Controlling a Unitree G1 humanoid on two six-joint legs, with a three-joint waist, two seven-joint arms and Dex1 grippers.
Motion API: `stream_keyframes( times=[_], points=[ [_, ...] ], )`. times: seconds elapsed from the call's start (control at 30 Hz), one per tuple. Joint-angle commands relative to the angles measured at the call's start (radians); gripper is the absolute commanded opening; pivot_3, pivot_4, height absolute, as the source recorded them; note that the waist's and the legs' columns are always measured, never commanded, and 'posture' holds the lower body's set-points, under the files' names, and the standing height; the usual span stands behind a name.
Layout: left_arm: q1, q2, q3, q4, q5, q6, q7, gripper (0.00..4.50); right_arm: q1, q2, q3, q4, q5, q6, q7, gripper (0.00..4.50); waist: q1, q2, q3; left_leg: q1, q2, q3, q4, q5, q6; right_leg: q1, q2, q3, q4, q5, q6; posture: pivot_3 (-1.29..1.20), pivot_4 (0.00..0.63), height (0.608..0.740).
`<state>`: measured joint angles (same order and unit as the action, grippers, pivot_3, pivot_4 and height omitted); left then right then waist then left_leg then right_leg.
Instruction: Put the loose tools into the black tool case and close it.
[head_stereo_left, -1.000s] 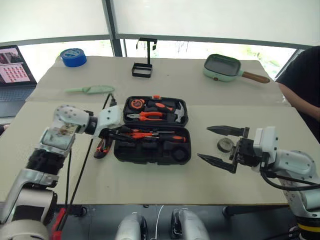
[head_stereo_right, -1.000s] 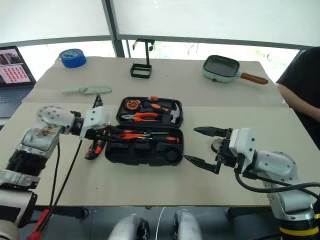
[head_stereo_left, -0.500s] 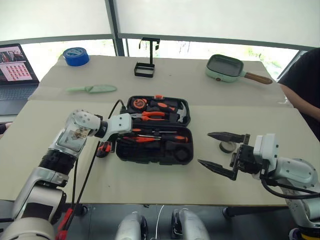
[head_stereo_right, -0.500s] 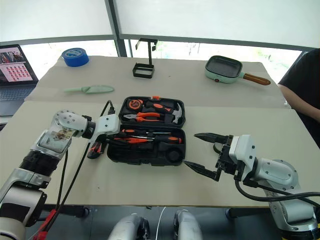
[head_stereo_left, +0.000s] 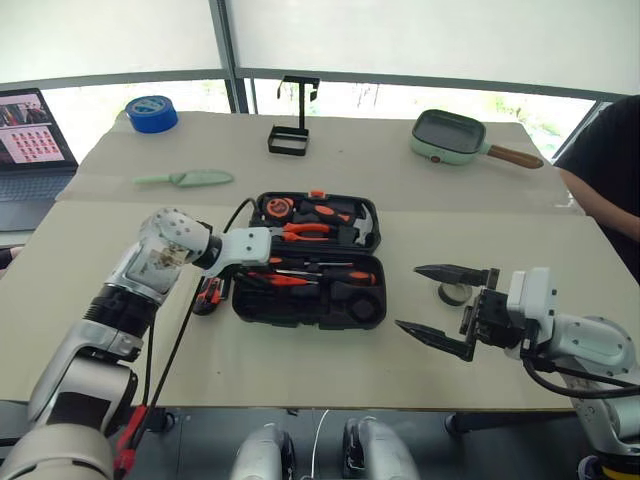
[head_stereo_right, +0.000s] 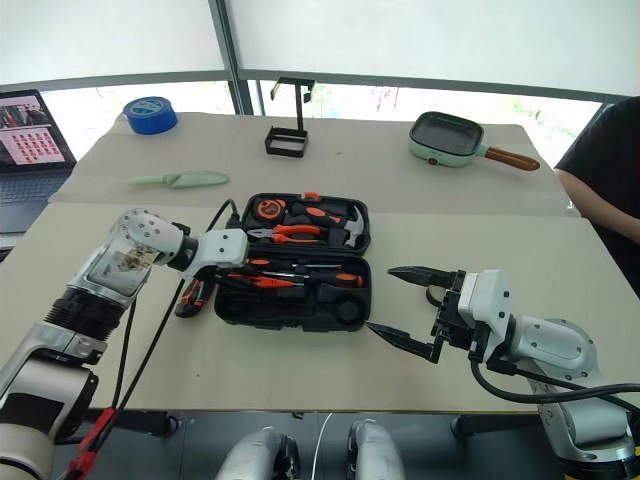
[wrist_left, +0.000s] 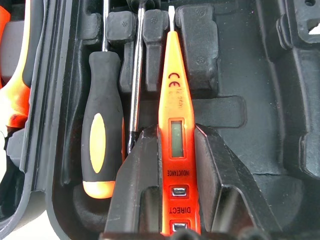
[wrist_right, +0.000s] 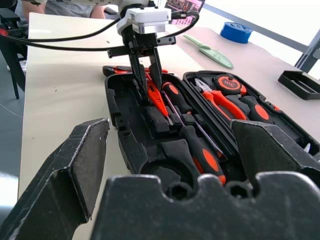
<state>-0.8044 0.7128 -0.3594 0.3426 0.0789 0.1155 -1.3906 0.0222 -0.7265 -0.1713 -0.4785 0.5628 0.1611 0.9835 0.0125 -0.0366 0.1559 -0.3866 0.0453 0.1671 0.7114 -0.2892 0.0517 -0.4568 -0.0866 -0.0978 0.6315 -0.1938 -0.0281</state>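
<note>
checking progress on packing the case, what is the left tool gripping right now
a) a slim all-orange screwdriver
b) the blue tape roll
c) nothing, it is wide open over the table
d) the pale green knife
a: the left tool has its fingers closed on either side of the slim all-orange screwdriver, holding it over the moulded slots of the open black tool case.

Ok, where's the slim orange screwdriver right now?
The slim orange screwdriver is in the left gripper's jaws, inside the black tool case, beside a black-and-orange screwdriver.
</note>
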Motion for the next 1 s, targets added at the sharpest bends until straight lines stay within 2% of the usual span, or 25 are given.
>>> stream_keyframes(
  times=[0.03,0.23,0.43,0.57,0.63,0.67,0.73,1.0],
  points=[
    [-0.006,-0.006,-0.031,0.010,0.046,-0.023,0.009,0.44,-0.001,-0.008,-0.016,-0.017,0.013,-0.002,0.012,4.50,0.000,0.000,0.000,0.000,0.000,0.000,0.000,0.000,0.000,0.000,0.000,0.000,0.000,0.000,0.000,0.00,0.150,0.740],
    [-0.015,-0.034,-0.037,0.007,0.041,-0.020,-0.003,0.44,-0.002,-0.009,-0.019,-0.020,0.013,0.001,0.017,4.50,0.001,0.000,0.000,0.000,0.000,0.000,0.001,0.000,0.000,0.000,0.000,0.000,0.000,0.000,0.000,0.00,0.150,0.740],
    [-0.012,-0.017,-0.056,-0.008,0.077,0.013,-0.019,0.44,-0.009,-0.005,-0.006,-0.012,0.008,-0.003,0.023,4.50,0.000,0.000,0.000,0.000,0.000,0.000,0.001,0.000,0.000,0.000,0.000,0.000,0.000,0.000,0.001,0.00,0.150,0.740],
    [0.017,-0.053,0.012,-0.041,-0.020,0.083,-0.013,0.44,-0.013,0.000,0.004,-0.001,0.002,-0.010,0.029,4.50,0.000,0.000,0.000,0.000,0.000,0.000,0.001,0.000,0.000,0.000,0.000,0.000,0.000,0.000,0.000,0.00,0.150,0.740],
    [0.030,-0.069,0.062,-0.046,-0.061,0.065,0.014,1.45,-0.012,0.002,0.008,0.007,0.000,-0.014,0.032,4.50,0.000,0.001,0.000,0.000,0.000,0.000,0.001,0.000,0.000,0.000,0.000,0.000,0.000,0.000,0.001,0.00,0.150,0.740],
    [0.032,-0.073,0.084,-0.043,-0.080,0.040,0.020,1.48,-0.012,0.003,0.009,0.011,0.000,-0.015,0.035,4.50,0.000,0.001,0.000,0.000,0.000,0.000,0.001,0.000,0.000,0.000,0.000,0.000,0.000,0.000,0.001,0.00,0.150,0.740],
    [0.032,-0.069,0.122,-0.043,-0.125,0.002,-0.001,2.30,-0.014,0.004,0.014,0.021,0.000,-0.013,0.041,4.50,0.000,0.000,0.000,-0.001,0.000,0.000,0.002,0.000,0.000,0.000,-0.001,0.001,0.000,0.000,0.001,0.00,0.150,0.740],
    [0.071,-0.060,0.236,-0.051,-0.245,0.009,0.017,2.30,-0.025,0.012,0.037,0.042,-0.001,-0.012,0.050,4.50,-0.001,0.000,0.000,-0.002,0.000,-0.001,0.004,0.000,0.000,0.000,-0.001,0.000,0.000,0.001,0.001,0.00,0.150,0.740]
  ],
)
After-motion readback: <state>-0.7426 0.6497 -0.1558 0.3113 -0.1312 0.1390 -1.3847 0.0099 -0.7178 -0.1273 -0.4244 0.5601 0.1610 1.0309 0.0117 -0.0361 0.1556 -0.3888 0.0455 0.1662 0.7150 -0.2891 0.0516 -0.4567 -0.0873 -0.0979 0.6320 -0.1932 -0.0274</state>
